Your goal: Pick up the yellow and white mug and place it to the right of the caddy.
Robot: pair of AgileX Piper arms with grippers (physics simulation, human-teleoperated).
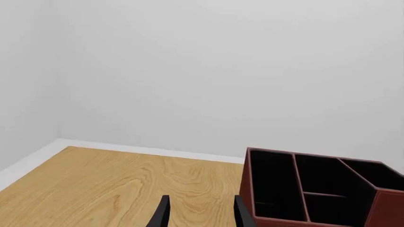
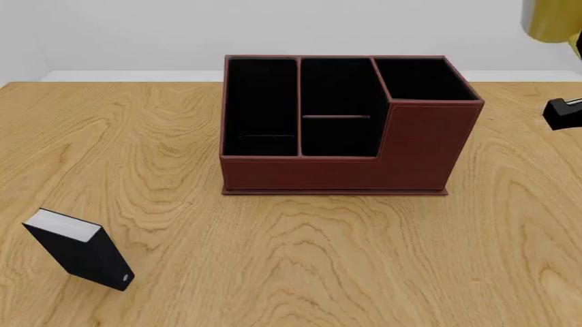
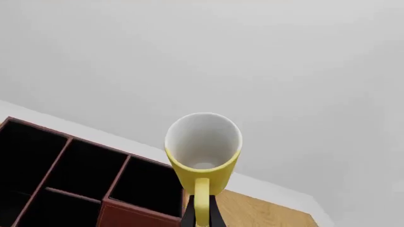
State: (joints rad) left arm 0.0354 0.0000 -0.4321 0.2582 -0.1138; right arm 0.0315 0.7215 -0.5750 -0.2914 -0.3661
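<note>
the right gripper (image 3: pixel 200 218) clamps the handle of the yellow and white mug (image 3: pixel 203 150), holding it in the air right of the caddy (image 2: pixel 350 129), while the left gripper (image 1: pixel 200 213) hangs open, holding nothing.

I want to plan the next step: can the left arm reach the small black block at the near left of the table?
Probably yes. The black block stands alone on the table, nothing beside it, and the left gripper is open and holds nothing. The caddy sits farther back, out of the way.
</note>
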